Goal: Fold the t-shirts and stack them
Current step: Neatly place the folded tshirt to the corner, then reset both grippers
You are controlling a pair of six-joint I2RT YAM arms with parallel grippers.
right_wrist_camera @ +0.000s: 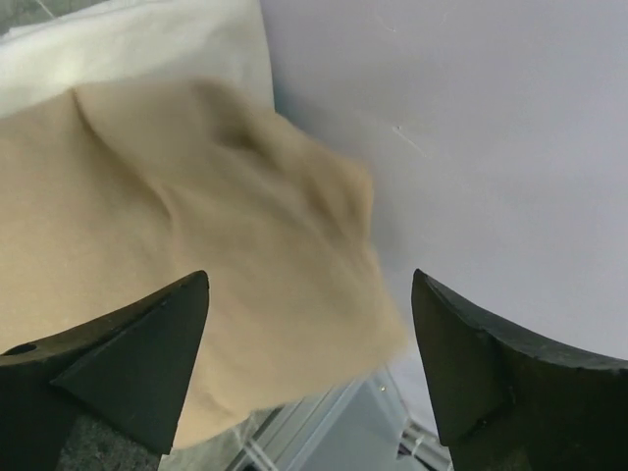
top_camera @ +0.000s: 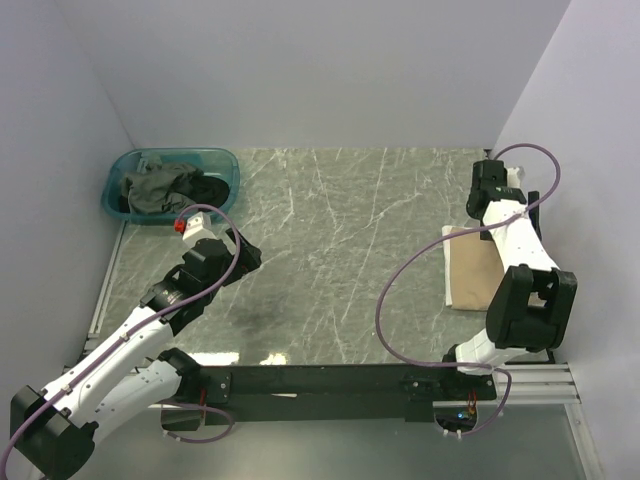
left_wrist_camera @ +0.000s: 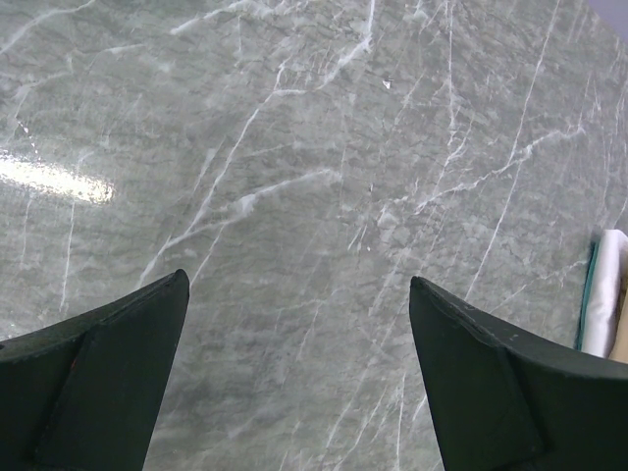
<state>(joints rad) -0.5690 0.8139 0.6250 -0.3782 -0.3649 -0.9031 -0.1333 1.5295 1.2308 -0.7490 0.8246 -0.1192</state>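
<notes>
A folded tan t-shirt [top_camera: 468,270] lies at the table's right side, next to the wall. In the right wrist view the tan t-shirt [right_wrist_camera: 196,216] looks blurred and rumpled, on top of a white t-shirt [right_wrist_camera: 128,39]. My right gripper [right_wrist_camera: 309,280] is open just over the tan cloth's corner and holds nothing; in the top view the right gripper [top_camera: 487,200] is at the shirt's far end. My left gripper [top_camera: 245,255] hangs over bare table at the left; the left gripper [left_wrist_camera: 299,280] is open and empty. A grey-green t-shirt [top_camera: 155,185] and a black one [top_camera: 210,188] lie crumpled in the tub.
A teal translucent tub [top_camera: 215,158] stands at the far left corner. Walls close in the table on the left, back and right. A black rail [top_camera: 320,380] with the arm bases runs along the near edge. White cloth [left_wrist_camera: 608,294] shows at the right edge of the left wrist view.
</notes>
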